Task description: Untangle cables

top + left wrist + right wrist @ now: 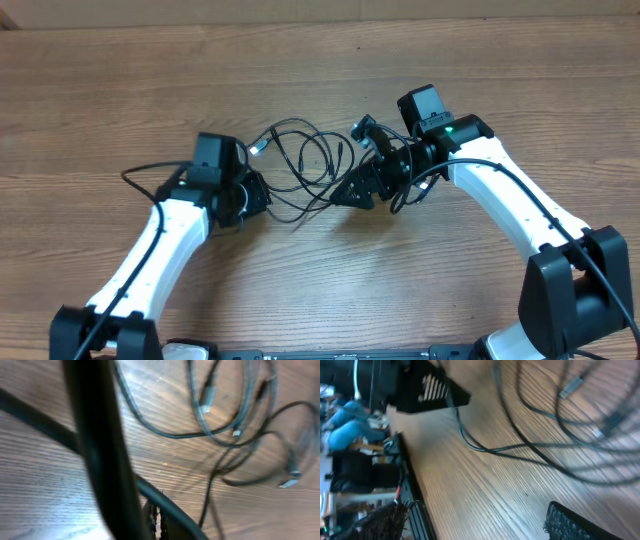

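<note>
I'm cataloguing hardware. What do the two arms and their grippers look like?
The left arm and right arm have rounded white links with black joints, and a thin black cable runs along each. The left gripper and right gripper are black, and a boxy black module tops each wrist. A small green light glows on the right wrist.

Wood-grain table (pixel 300 60); blurred blue object (pixel 342 425) beyond its near edge

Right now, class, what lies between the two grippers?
The cables, a loose tangle of thin black loops, lie between the left gripper and the right gripper. The overhead view shows this best.
</note>
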Robot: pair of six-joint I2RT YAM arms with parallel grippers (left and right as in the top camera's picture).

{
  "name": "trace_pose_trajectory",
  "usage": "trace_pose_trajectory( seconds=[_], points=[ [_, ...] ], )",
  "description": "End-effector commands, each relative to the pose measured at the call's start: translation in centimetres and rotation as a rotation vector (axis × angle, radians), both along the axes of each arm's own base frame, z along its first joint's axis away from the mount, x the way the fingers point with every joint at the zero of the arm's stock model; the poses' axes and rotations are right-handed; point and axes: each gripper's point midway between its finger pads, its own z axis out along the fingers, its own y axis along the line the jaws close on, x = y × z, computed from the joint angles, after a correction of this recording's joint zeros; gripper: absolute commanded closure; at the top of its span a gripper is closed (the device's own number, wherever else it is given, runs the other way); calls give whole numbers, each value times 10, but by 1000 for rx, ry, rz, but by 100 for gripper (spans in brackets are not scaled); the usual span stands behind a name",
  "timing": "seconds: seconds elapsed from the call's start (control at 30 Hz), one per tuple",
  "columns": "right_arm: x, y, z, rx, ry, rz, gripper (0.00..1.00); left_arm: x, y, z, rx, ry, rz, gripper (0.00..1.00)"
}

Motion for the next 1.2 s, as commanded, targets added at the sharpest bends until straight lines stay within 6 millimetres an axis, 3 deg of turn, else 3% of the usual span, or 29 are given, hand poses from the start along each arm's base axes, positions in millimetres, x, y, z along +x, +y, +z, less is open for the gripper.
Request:
trace_pose_trajectory(
  seconds=[0.0, 0.13, 0.27, 0.53, 1.07, 1.1, 1.17],
  points=[
    [-4, 13, 15, 100, -122, 113, 12, 13, -6, 38, -48, -74, -14, 96],
    [-1, 32, 12, 107, -197, 159, 12, 9, -5, 42, -34, -59, -36, 96],
    [6, 49, -12, 17, -278, 181, 12, -3, -3, 36, -13, -20, -72, 96],
    [21, 79, -40, -40, -245, 86, 14, -17, 1, 30, 22, 26, -122, 96],
    [-14, 107, -83, -10, -101, 193, 21, -18, 6, 28, 57, 19, -139, 96],
    [-15, 107, -84, -11, -97, 195, 23, -17, 6, 28, 57, 19, -138, 96],
    [-12, 106, -90, -33, -103, 186, 38, -17, 6, 28, 57, 17, -138, 96]
  ],
)
